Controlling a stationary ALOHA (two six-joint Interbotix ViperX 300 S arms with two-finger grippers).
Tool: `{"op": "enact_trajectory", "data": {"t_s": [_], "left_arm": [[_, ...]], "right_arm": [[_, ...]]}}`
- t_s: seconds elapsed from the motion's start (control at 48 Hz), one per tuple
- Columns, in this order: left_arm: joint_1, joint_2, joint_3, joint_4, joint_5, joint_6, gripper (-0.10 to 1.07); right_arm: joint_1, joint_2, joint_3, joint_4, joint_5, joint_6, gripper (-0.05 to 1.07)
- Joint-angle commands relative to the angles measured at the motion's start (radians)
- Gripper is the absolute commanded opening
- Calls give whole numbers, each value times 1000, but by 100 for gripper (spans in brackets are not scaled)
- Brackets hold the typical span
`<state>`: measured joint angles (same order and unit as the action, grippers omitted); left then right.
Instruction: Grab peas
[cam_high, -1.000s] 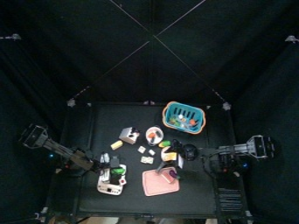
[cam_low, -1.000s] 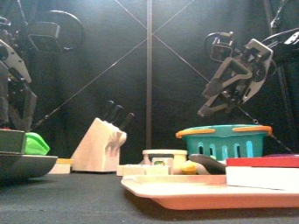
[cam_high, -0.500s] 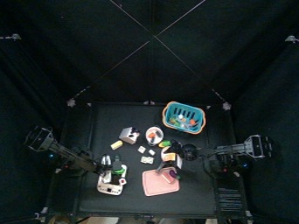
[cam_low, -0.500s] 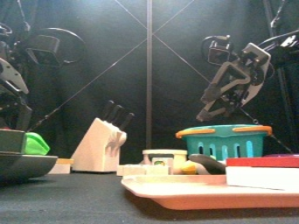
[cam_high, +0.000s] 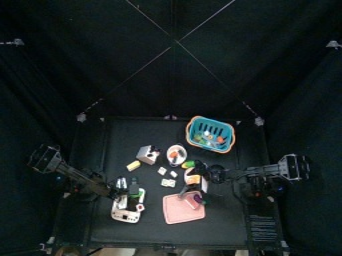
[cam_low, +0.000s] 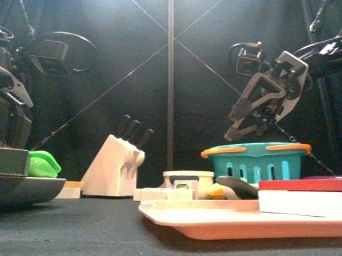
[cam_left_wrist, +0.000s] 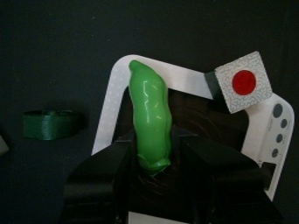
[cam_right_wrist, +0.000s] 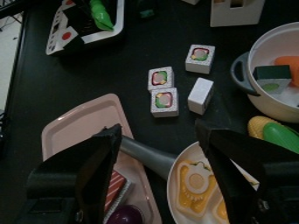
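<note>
The pea pod (cam_left_wrist: 149, 114) is bright green and stands between the jaws of my left gripper (cam_left_wrist: 152, 166), which is closing on it. Below it lies a white-rimmed dark scale tray (cam_left_wrist: 271, 131). In the top view the left gripper (cam_high: 122, 187) hangs over the table's front left. In the front view the green pod (cam_low: 42, 163) shows at the left, just above a dark dish. It also shows far off in the right wrist view (cam_right_wrist: 101, 13). My right gripper (cam_right_wrist: 160, 133) is open and empty above a pan, at the table's right (cam_high: 222, 177).
A teal basket (cam_high: 209, 129) stands at the back right. A pink tray (cam_right_wrist: 76, 131) lies at the front, with a pan holding yellow food (cam_right_wrist: 205, 184) and a white pot (cam_right_wrist: 263, 52) beside it. A knife block (cam_low: 110, 165) stands left of middle.
The left arm has shifted a little at the table's left, its gripper now closing on the pod. The right arm has barely moved.
</note>
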<state>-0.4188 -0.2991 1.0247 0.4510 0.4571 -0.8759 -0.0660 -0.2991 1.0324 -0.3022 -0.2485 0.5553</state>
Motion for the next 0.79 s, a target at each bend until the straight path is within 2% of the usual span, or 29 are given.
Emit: {"op": "enact_trajectory", "data": {"t_s": [0.0, 0.354, 0.771], "left_arm": [[-2, -2, -21, 5, 0, 0, 69], [-2, -46, -43, 37, 34, 5, 69], [-2, -60, -51, 46, 25, 6, 68]], "right_arm": [[0, -11, -20, 0, -3, -2, 98], [-2, -11, -20, -3, 5, -2, 98], [3, -11, -32, -3, 11, -2, 98]]}}
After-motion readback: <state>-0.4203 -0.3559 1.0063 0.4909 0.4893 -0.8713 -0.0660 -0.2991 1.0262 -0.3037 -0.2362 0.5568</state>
